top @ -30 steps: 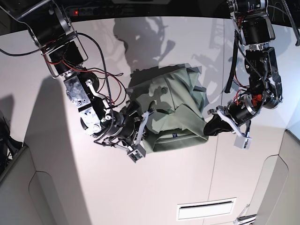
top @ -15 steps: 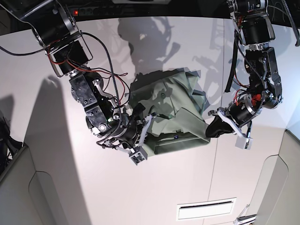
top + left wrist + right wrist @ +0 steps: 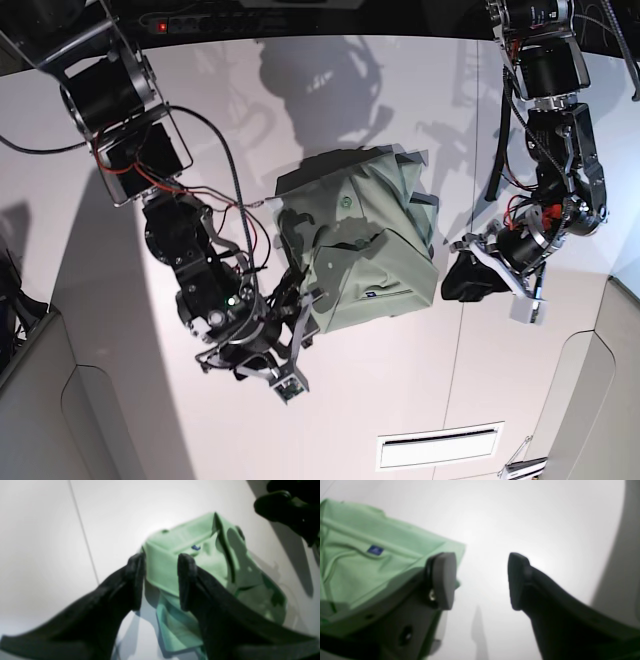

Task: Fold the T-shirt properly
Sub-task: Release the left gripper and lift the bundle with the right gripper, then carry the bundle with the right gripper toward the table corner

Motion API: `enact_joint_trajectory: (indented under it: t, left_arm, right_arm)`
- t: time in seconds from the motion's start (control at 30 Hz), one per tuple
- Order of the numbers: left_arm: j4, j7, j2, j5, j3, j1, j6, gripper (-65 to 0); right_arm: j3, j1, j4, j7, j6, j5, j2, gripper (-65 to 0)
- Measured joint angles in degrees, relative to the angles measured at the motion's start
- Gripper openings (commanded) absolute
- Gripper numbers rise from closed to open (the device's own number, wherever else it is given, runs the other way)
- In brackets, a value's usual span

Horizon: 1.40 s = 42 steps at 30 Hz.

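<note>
Base view, from left to right: my right gripper [image 3: 300, 335] stands parted at the near-left corner of the T-shirt [image 3: 365, 255], holding nothing. That shirt lies mid-table [image 3: 120, 400] as a crumpled bundle, collar and placket on top, so I judge the main folds still to be done, and the far edge looks rumpled and may want squaring. Over on the other side, my left gripper [image 3: 447, 283] is spread too, its fingers [image 3: 135, 580] straddling the shirt's corner without pinching it.
</note>
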Motion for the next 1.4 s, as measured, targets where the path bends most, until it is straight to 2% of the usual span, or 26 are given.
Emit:
enact_joint_trajectory:
  t: [0.07,0.1,0.13,0.2,0.27,0.37,0.47,0.67,0.73,0.87,1.0,1.1,1.4]
  left_arm:
    - [2.8,0.0,0.0,-0.9,-2.2,0.0,0.0,-48.9]
    - [4.5,0.0,0.0,-1.1,-3.5,0.0,0.0,-53.8]
    - [6.1,0.0,0.0,-1.2,-5.0,0.0,0.0,-58.7]
    - [8.5,-0.1,0.0,-1.2,-8.3,0.0,1.2,-65.0]
    - [9.2,-0.2,-0.1,-1.1,-11.3,0.0,1.3,-65.0]
    - [9.2,-0.3,-0.1,-1.1,-13.7,0.7,1.3,-65.0]
    - [9.2,-0.2,0.0,-1.0,-14.0,2.8,1.3,-65.0]
    - [9.2,0.0,0.1,-0.6,-13.9,7.4,1.4,-65.0]
    - [9.2,0.0,0.2,-0.6,-13.9,8.3,1.4,-65.0]
    - [9.2,0.0,0.1,-0.6,-13.9,8.6,1.4,-65.0]
    - [9.2,0.0,0.2,-0.7,-13.9,9.3,1.4,-65.0]
    - [9.2,0.0,0.1,-1.0,-13.9,10.2,1.4,-65.0]
    - [9.2,1.7,0.4,-2.6,-13.9,11.0,1.3,-65.0]
  right_arm:
    - [0.0,1.6,0.0,-3.0,0.6,3.7,0.0,-53.3]
    - [0.1,2.2,0.0,-4.2,2.0,6.2,0.0,-62.1]
    - [0.2,2.4,0.1,-5.1,3.7,8.9,-0.1,-65.0]
    - [0.2,1.7,0.1,-6.2,6.0,12.8,-0.9,-65.0]
    - [0.2,-0.2,0.1,-6.3,7.4,14.4,-2.5,-65.0]
    - [0.1,-3.5,0.0,-6.4,7.7,14.3,-5.5,-65.0]
    - [0.1,-6.4,0.0,-5.0,7.9,8.9,-7.7,-65.0]
    - [0.2,-13.4,-0.1,-2.3,5.8,2.7,-7.2,-65.0]
    - [0.2,-14.2,0.1,-1.3,5.6,3.0,-5.8,-65.0]
    - [0.2,-15.3,0.8,-0.5,4.7,4.3,-0.8,-65.0]
    - [0.2,-15.0,1.4,-3.9,4.8,6.9,4.3,-65.0]
    - [0.2,-15.2,2.6,-4.3,4.6,9.9,8.6,-65.0]
    - [3.7,-23.1,12.4,-4.7,3.5,8.5,19.0,-65.0]
